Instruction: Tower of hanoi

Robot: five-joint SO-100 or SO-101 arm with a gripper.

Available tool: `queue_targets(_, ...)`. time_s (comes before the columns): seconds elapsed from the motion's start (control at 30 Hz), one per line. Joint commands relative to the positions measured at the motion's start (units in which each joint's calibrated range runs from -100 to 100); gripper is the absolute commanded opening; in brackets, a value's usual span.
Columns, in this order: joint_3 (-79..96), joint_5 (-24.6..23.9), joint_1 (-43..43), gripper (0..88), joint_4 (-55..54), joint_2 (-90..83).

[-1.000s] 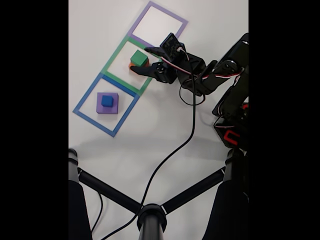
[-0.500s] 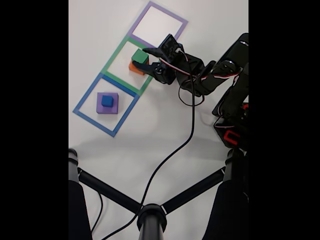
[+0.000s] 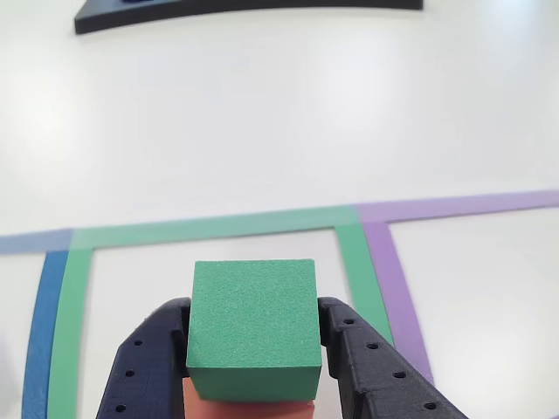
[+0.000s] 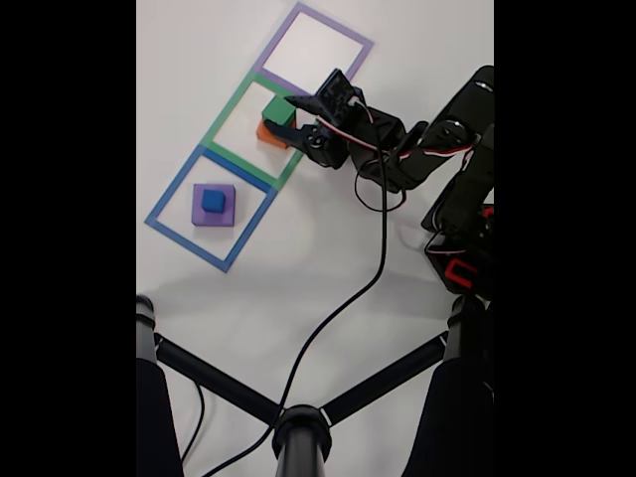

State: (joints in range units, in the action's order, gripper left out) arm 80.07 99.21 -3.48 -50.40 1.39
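The green block (image 3: 253,327) sits on top of the salmon-orange block (image 3: 249,408), inside the green tape square. My gripper (image 3: 253,307) has a black finger pressed against each side of the green block and is shut on it. In the fixed view the gripper (image 4: 282,117) reaches in from the right over the green block (image 4: 277,110), with the orange block (image 4: 265,133) showing under it. The small blue cube (image 4: 213,200) rests on the flat purple block (image 4: 213,207) in the blue tape square.
Three tape squares lie in a diagonal row: blue (image 4: 169,197), green (image 4: 223,121) and purple (image 4: 298,12), the last with nothing inside. A black cable (image 4: 383,248) trails from the arm to a black stand (image 4: 298,429) at the bottom. A dark base (image 3: 244,10) lies far back.
The gripper stood open beside the green block a second ago. It has moved in around the block and closed its fingers on it.
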Motion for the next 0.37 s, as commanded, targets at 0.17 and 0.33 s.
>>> queue_targets(0.17,-5.1,0.8,1.6,4.9,20.7,-20.4)
queue_targets(0.33,-12.2,0.8,0.9,4.4,42.7,-32.3)
